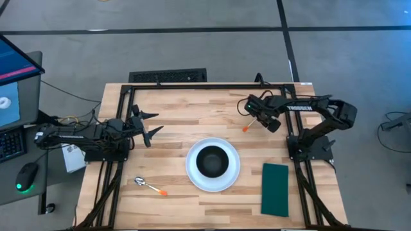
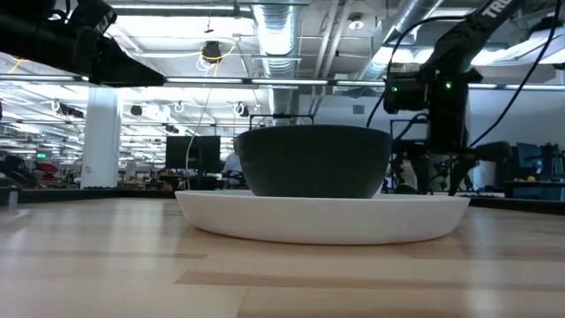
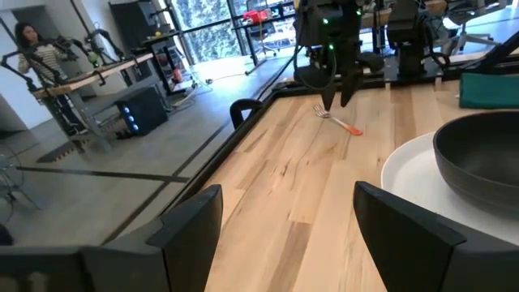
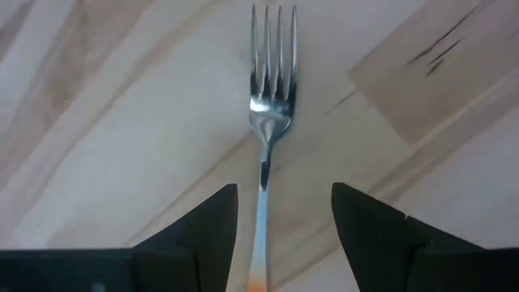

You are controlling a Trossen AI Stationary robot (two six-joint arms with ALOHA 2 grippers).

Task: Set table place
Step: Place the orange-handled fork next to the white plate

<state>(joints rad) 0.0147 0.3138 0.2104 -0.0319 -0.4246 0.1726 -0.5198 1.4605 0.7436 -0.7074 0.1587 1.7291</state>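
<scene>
A metal fork (image 4: 268,122) with an orange handle end (image 1: 244,129) lies flat on the wooden table at the far right. My right gripper (image 4: 284,223) is open just above it, pointing down, one finger on each side of the handle, touching neither side. It also shows in the left wrist view (image 3: 336,89). A black bowl (image 1: 212,160) stands in the white plate (image 1: 192,176) at the table's middle. A spoon (image 1: 149,186) with an orange end lies near the front left. A dark green napkin (image 1: 275,188) lies flat at the front right. My left gripper (image 1: 149,125) is open and empty at the left.
A black frame runs along the table's far, left and right edges (image 1: 212,86). Bare wood lies between the fork and the plate and left of the plate. A desk with a monitor and a mouse (image 1: 24,174) stands beyond the left edge.
</scene>
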